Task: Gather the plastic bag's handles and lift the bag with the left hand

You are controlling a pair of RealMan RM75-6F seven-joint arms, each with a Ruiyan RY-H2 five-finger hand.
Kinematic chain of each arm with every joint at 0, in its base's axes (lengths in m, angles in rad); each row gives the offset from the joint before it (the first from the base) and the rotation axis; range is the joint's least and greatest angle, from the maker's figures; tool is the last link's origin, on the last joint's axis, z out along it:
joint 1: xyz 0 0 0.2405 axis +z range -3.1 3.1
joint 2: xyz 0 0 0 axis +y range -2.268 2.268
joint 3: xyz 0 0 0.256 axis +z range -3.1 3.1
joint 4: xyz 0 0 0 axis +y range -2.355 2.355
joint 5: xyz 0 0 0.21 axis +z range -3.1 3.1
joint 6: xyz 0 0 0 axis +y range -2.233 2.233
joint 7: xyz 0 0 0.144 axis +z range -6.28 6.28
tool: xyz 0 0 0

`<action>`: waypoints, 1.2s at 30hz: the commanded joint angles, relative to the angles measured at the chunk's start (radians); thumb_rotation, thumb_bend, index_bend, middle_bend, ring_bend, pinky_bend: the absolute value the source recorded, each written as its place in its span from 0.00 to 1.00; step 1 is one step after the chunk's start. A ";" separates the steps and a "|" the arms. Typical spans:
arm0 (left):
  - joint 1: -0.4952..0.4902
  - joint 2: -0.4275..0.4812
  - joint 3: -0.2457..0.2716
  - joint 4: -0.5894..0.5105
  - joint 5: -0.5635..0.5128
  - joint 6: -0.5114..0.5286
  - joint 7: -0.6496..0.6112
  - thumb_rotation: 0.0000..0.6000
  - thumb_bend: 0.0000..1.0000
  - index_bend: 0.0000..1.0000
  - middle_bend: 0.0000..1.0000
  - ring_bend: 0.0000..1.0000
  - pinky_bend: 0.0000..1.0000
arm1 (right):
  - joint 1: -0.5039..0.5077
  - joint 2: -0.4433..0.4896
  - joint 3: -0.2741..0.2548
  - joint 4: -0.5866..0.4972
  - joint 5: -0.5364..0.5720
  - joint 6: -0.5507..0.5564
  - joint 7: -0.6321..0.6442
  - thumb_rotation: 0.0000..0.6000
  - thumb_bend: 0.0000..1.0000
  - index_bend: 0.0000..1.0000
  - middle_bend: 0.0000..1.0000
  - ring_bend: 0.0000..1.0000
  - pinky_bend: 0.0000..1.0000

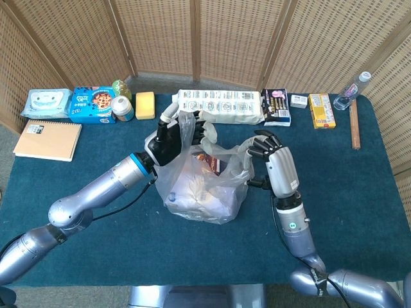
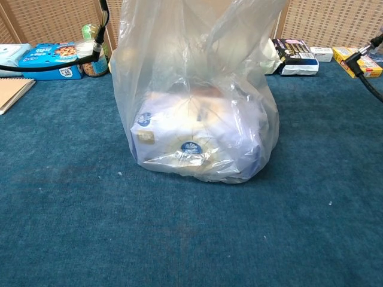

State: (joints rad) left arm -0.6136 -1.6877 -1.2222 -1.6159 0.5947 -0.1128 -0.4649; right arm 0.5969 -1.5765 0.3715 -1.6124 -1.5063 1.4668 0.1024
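Note:
The clear plastic bag [image 1: 204,189] stands on the blue table [image 1: 359,186] with white and blue packages inside; it fills the middle of the chest view as the bag [image 2: 194,119]. My left hand [image 1: 172,136] is at its upper left and pinches the left handle [image 1: 187,120], which stands up between its fingers. My right hand [image 1: 275,163] is at the bag's right, fingers [image 1: 259,145] curled around the right handle [image 1: 243,153]. Both hands lie above the chest view's top edge.
Along the table's back edge lie a wipes pack [image 1: 46,102], a blue cookie box [image 1: 92,104], a jar [image 1: 122,108], a yellow sponge [image 1: 145,104], a long white package [image 1: 221,106], small boxes [image 1: 321,110] and a water bottle [image 1: 353,90]. A notebook [image 1: 48,139] lies at the left.

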 commanded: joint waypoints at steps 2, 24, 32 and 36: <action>0.013 -0.009 0.000 -0.009 0.033 0.004 0.031 0.00 0.22 0.37 0.50 0.43 0.46 | -0.002 0.007 0.021 -0.027 0.027 0.004 0.020 1.00 0.19 0.73 0.51 0.42 0.23; 0.026 -0.041 -0.006 0.000 0.118 -0.073 0.172 0.00 0.22 0.37 0.49 0.38 0.43 | -0.002 0.052 0.088 -0.166 0.115 -0.003 0.086 1.00 0.15 0.60 0.46 0.34 0.20; 0.032 -0.019 -0.012 0.020 0.108 -0.110 0.201 0.00 0.22 0.37 0.46 0.36 0.42 | 0.006 0.067 0.120 -0.171 0.158 -0.020 0.103 1.00 0.13 0.52 0.40 0.29 0.18; 0.030 -0.007 -0.010 0.028 0.102 -0.131 0.216 0.00 0.22 0.37 0.44 0.34 0.41 | 0.006 0.075 0.129 -0.176 0.169 -0.021 0.108 1.00 0.12 0.51 0.39 0.27 0.17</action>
State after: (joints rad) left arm -0.5825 -1.6978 -1.2327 -1.5898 0.6986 -0.2408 -0.2512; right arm 0.6033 -1.5036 0.4994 -1.7865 -1.3389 1.4458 0.2092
